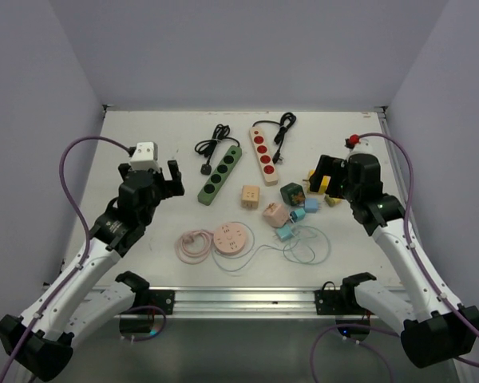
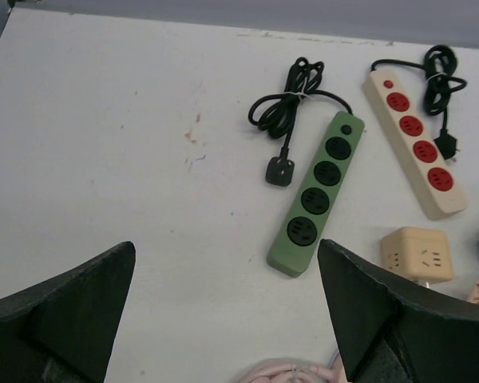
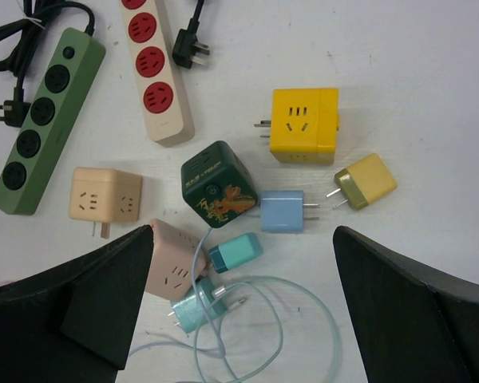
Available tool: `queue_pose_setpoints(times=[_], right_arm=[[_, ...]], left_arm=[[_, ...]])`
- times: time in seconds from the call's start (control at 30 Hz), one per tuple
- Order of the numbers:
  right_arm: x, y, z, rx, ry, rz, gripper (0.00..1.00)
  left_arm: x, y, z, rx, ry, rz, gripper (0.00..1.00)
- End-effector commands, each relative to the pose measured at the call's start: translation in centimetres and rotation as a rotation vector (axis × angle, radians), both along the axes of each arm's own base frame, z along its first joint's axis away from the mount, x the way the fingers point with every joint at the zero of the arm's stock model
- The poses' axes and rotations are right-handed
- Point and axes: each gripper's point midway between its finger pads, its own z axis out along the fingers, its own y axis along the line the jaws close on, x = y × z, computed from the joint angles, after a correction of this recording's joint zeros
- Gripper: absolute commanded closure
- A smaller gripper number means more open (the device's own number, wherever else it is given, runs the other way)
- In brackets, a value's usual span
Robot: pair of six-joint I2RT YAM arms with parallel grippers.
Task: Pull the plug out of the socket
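Note:
A teal plug (image 3: 234,253) lies with one end against the side of a pink cube socket (image 3: 174,269); its prongs do not show. In the top view they sit mid-table, plug (image 1: 294,217) and cube (image 1: 275,214). My right gripper (image 3: 243,231) is open and empty, hovering near the yellow cube; in the top view it (image 1: 326,175) is to their right. My left gripper (image 2: 226,247) is open and empty above bare table, left of the green power strip (image 2: 318,195); in the top view it (image 1: 153,179) is at the left.
Around the pink cube lie a dark green cube (image 3: 219,183), a light blue adapter (image 3: 283,211), a yellow cube (image 3: 305,124), a small yellow adapter (image 3: 366,181), a beige cube (image 3: 105,194) and a teal charger (image 3: 193,307) with a looped cable. A cream strip (image 1: 263,153) and a round pink strip (image 1: 231,239) lie nearby.

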Motion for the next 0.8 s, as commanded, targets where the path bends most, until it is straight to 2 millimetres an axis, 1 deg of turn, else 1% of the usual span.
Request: queue_pose_setpoints(times=[0.0,0.07,0.13,0.2,0.27,0.33,0.4,0.57,0.63,0.67,0.77], right_arm=[[0.7,-1.2,3.0,-0.022,-0.088,-0.067,0.01],[0.9,-1.5,2.9,-0.025,-0.09,-0.083,0.01],[1.0,-1.4,2.6,-0.024,-0.077,-0.086,0.01],[1.2,-1.3,2.3,-0.022,-0.07,-0.082,0.01],[1.3,-0.9,1.3,-0.022,-0.042,-0.068,0.01],[1.5,-0.4,0.5,-0.015,-0.013,-0.047,0.01],[1.5,-0.5,0.1,-0.018,0.007,-0.054,0.01],[1.4,-0.4,0.0,-0.011,-0.002,-0.048,0.01],[1.3,-0.4,-0.3,-0.013,0.006,-0.049,0.01],[1.0,-0.4,-1.0,-0.021,0.037,-0.037,0.01],[1.3,-0.1,-0.5,-0.003,0.031,-0.04,0.01]], left_arm=[[0.5,2.6,-0.2,0.083,0.019,0.116,0.0],[0.7,3.6,-0.2,0.084,0.025,0.153,0.0],[0.6,3.9,-0.2,0.073,0.02,0.156,0.0],[0.5,3.9,0.0,0.065,0.007,0.146,0.0],[0.4,3.7,0.3,0.06,-0.003,0.128,0.0],[0.5,3.0,0.3,0.052,-0.005,0.09,0.0],[0.5,2.8,0.2,0.055,0.002,0.077,0.0],[0.6,3.0,-0.2,0.063,0.015,0.087,0.0],[0.5,3.2,-0.2,0.064,0.013,0.095,0.0],[0.5,3.1,-0.4,0.065,0.019,0.094,0.0],[0.6,3.0,-0.8,0.069,0.031,0.089,0.0]])
